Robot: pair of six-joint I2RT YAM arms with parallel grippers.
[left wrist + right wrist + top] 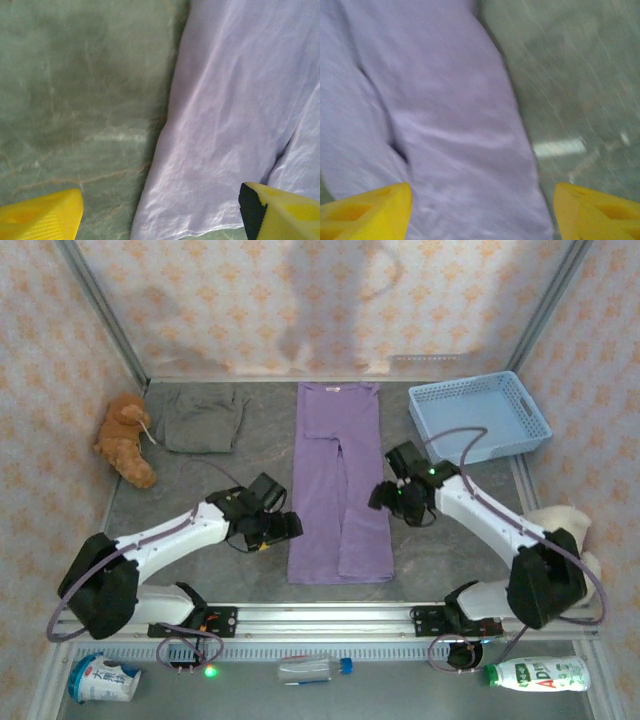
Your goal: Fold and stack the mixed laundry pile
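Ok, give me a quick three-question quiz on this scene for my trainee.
1. True or false: the lavender garment lies spread flat between the two grippers.
2. Which lies nearest the orange plush toy? A) blue basket B) grey garment C) lavender garment
3. Fill in: the left gripper and right gripper both stand ____.
Key: 1 true; 2 B; 3 open.

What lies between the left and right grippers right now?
Only the lavender garment, spread flat, as the top view shows; the left gripper and right gripper stand at its opposite long edges.
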